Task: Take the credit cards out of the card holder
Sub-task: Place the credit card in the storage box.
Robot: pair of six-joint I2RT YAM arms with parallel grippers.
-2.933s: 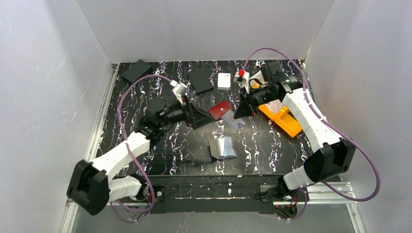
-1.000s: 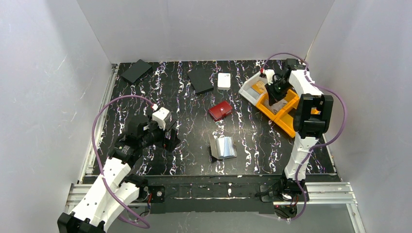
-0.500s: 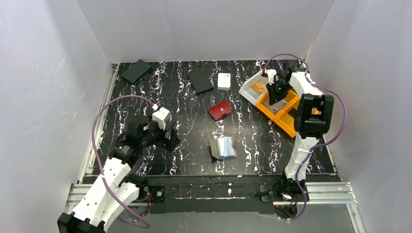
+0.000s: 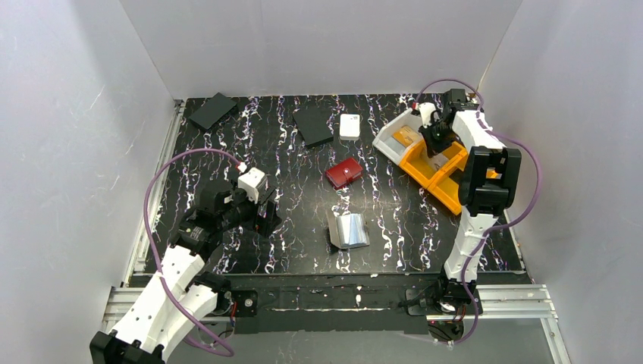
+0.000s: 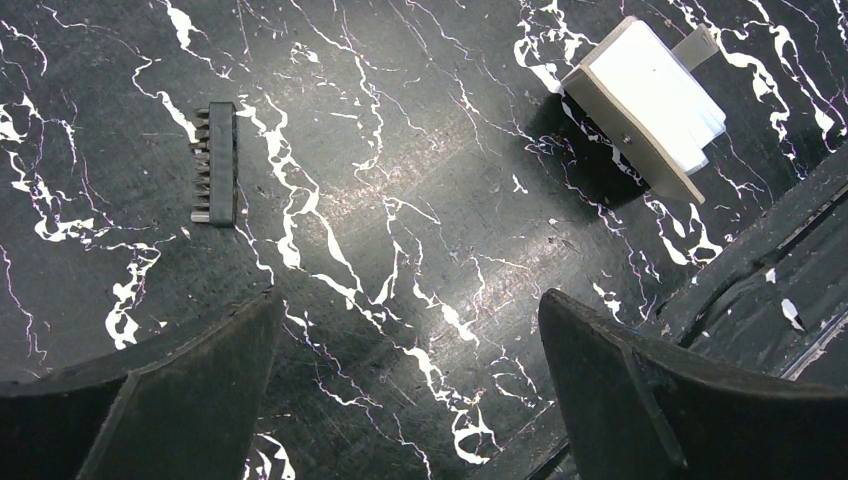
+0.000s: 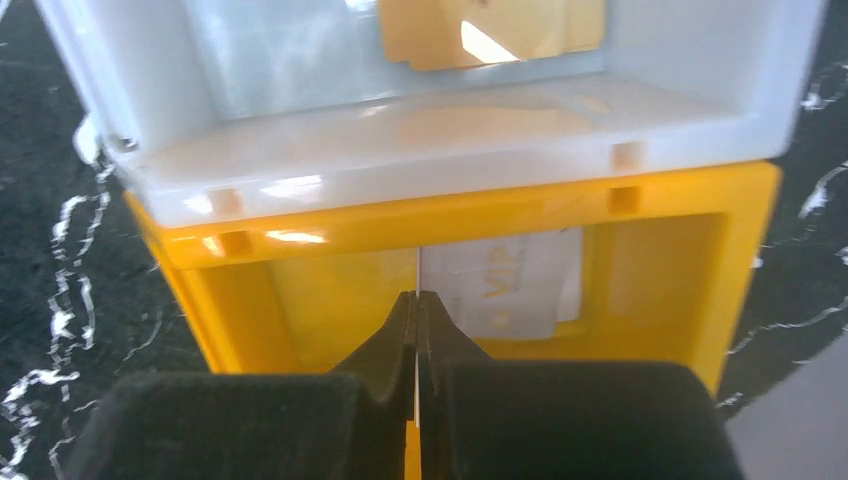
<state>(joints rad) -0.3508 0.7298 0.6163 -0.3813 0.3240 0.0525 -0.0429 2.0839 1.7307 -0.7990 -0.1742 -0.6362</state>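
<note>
Card holder [image 4: 348, 230] interior unclear from above.

Overhead view spans the table [image 4: 250, 121]; close downward wrist views show card holder [image 5: 645, 100] (left) and, seemingly, bin [image 6: 450, 205] (right).

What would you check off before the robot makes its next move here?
1. The orange card is out of the grey holder: ok, it lies in the white tray.
2. The pale card is out: ok, in the yellow bin.
3. The grey holder is empty: cannot tell, too small.
4. The right gripper holds nothing: cannot tell; jaws closed over the yellow bin.
5. The left gripper is open, touching nothing: ok.
</note>
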